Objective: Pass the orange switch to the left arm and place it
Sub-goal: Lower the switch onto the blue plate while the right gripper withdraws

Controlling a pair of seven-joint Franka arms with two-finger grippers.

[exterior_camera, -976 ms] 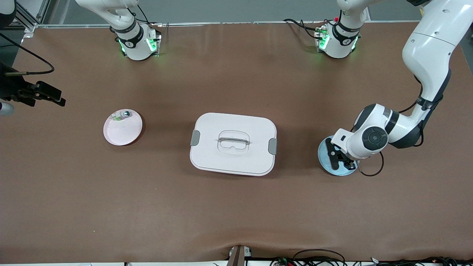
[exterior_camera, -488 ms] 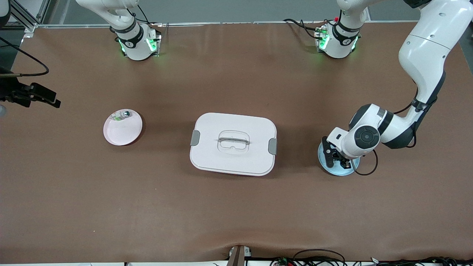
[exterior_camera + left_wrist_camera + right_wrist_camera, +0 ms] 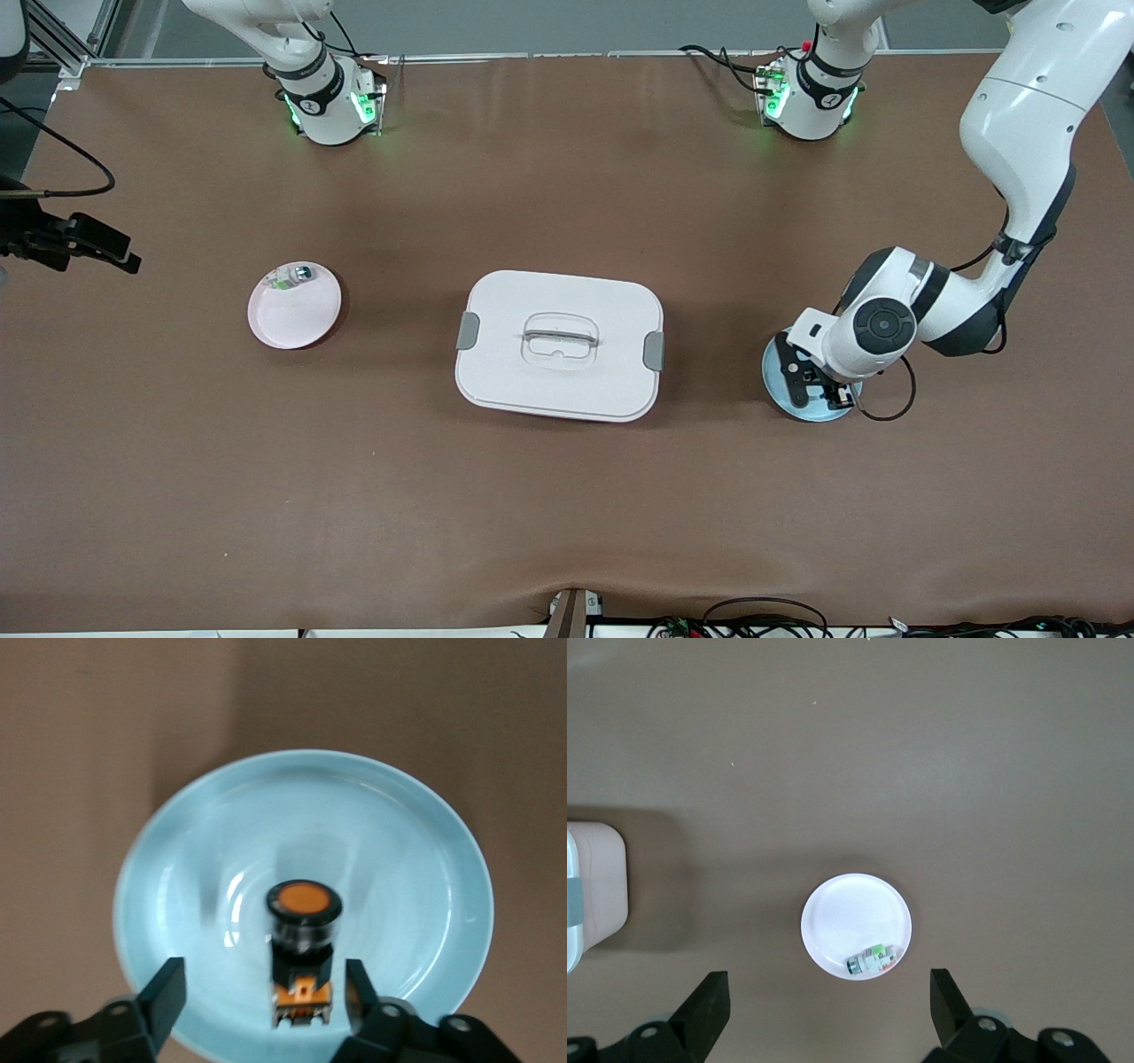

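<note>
Left end effector (image 3: 264, 992) low over light blue plate (image 3: 425, 850) toward left arm's end of surface (image 3: 567, 496), fingers spread astride orange switch (image 3: 302, 948) lying on plate, not gripping; right end effector (image 3: 829, 1001) released, high above white plate (image 3: 850, 912) holding silver-and-green part (image 3: 872, 960); white box (image 3: 559, 344) between plates

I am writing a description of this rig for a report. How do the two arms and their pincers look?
Both arms are white, rounded segments with black joint bands, on bases lit green. A round black cap sits on the left wrist. The left pincer and right pincer are black with two flat fingers. Thin black cables run along both.
</note>
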